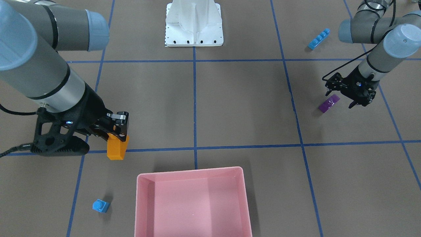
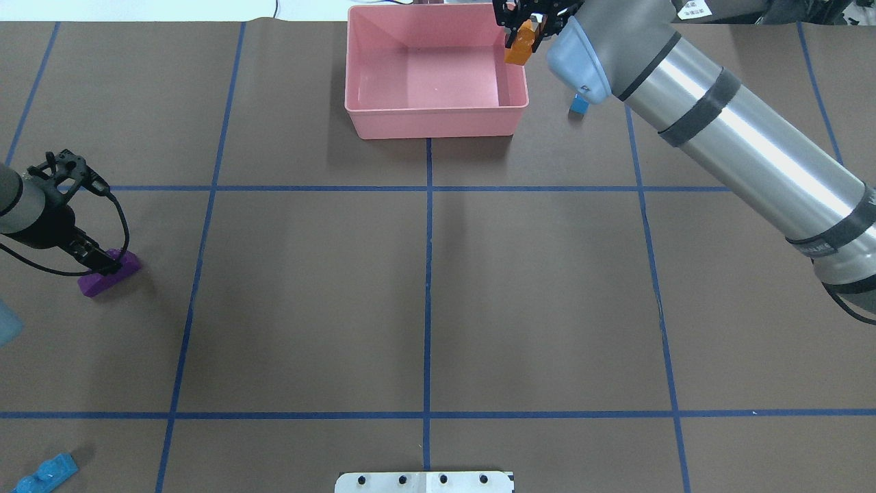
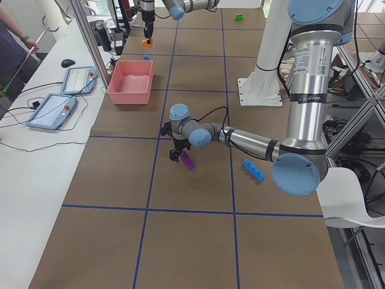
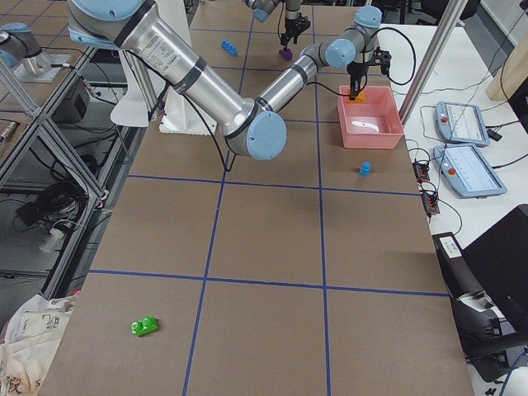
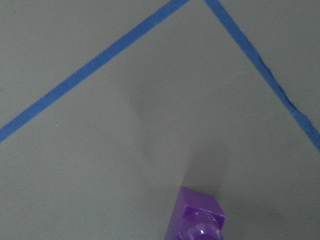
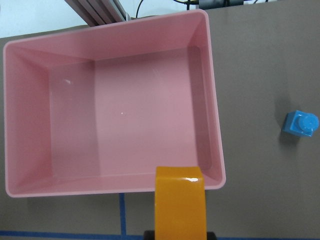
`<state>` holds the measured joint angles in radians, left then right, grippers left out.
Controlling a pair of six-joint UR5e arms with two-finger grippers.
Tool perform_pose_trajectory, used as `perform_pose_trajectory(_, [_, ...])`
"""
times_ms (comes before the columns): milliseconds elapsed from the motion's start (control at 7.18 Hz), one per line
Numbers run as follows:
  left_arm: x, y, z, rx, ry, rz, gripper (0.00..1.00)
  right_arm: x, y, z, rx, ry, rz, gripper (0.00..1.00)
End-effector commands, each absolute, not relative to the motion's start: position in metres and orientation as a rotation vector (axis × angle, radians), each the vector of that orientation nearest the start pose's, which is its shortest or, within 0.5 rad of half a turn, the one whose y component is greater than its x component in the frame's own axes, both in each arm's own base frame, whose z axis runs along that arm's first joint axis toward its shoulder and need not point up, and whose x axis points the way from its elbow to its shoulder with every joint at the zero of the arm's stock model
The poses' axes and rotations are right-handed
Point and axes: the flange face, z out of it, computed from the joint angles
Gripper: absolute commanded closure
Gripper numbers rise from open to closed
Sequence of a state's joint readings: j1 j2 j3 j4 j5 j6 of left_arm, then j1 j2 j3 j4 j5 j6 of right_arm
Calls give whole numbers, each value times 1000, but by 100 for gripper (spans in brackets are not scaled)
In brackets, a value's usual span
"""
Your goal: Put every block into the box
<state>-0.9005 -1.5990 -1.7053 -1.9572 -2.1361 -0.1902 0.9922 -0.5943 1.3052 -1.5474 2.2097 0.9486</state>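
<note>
Right gripper [image 1: 118, 134] is clamped on the orange sloped block [image 1: 117, 148], held up near a corner of the pink box [image 1: 190, 172]. You're handling a light, rigid, slick brick, so pinch its flat sides, not the slope.

Bright, even illumination is supplied from above. Soft, diffuse shadows are cast on the table [image 1: 246, 108] beside the box [image 2: 438, 123]. Glare is seen along the silver section of the right arm [image 2: 739, 147], and small highlights are seen on the orange block [image 6: 180, 205] and on the box floor. The fixed views are rendered sharp. In the left wrist view, the purple block [image 5: 197, 220] is slightly blurred at the lower frame edge.
</note>
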Motion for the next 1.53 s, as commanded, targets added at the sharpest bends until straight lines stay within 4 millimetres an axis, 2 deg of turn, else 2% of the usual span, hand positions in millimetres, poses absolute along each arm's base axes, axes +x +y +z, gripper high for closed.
perform_pose_trajectory(0, [272,-463,562,257,735,621,0,-384,-718,143,144,-925,110,100])
perform_pose_trajectory(278, [275,-462,563,252,735,623,3,-421,-746,139,162,-936,92,100])
perform_pose_trajectory(418, [276,-461,563,251,738,623,7,-441,-746,140,175,-926,81,100])
perform_pose_trajectory(557, [276,-461,562,251,739,619,10,-460,-742,151,188,-918,69,100])
perform_pose_trajectory(696, [276,-461,563,250,738,620,38,-463,-744,155,187,-926,83,65])
perform_pose_trajectory(835, [276,-461,563,250,737,616,92,-466,-744,159,182,-923,84,8])
perform_pose_trajectory(974, [274,-459,565,242,735,611,100,-464,-745,158,186,-928,86,1])
perform_pose_trajectory(1253, [274,-457,551,233,760,570,100,-463,-745,153,186,-935,88,1])
perform_pose_trajectory(1392, [272,-452,539,217,807,576,100,-450,-747,143,189,-955,87,1])
